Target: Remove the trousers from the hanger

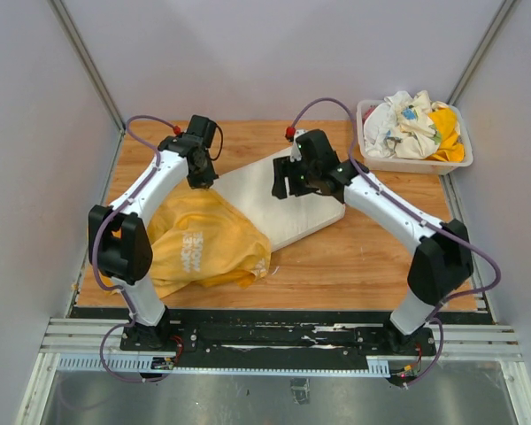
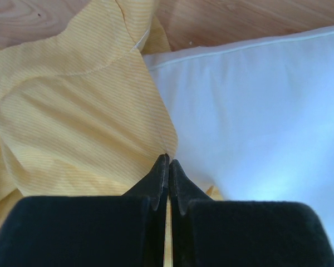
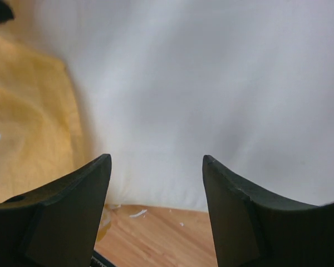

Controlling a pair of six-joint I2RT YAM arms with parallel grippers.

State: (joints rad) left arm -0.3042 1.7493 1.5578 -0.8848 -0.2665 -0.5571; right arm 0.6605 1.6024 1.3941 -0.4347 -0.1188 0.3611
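Left gripper point(image 2: 168, 162) pinched tight on edge of yellow trousers point(image 1: 203, 243), right where they meet white pad point(image 1: 288, 217); trousers heaped to near-left of that pinch; long axis unclear; right gripper point(image 3: 156, 158) spread wide over pad, holding nothing; left arm nearer; hanger not visible.

free: table point(image 1: 354, 261) front-right | blocked: yellow garment point(image 1: 199, 248) left, white cloth point(image 1: 279, 208) centre, bin point(image 1: 398, 165) far-right

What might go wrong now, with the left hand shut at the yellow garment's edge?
The left hand seems to pinch only a thin edge of the yellow garment, so the cloth may slip when pulled. That edge lies on the white cushion, so a pull might drag it too. The right hand hangs open over the cushion and may grab that instead.
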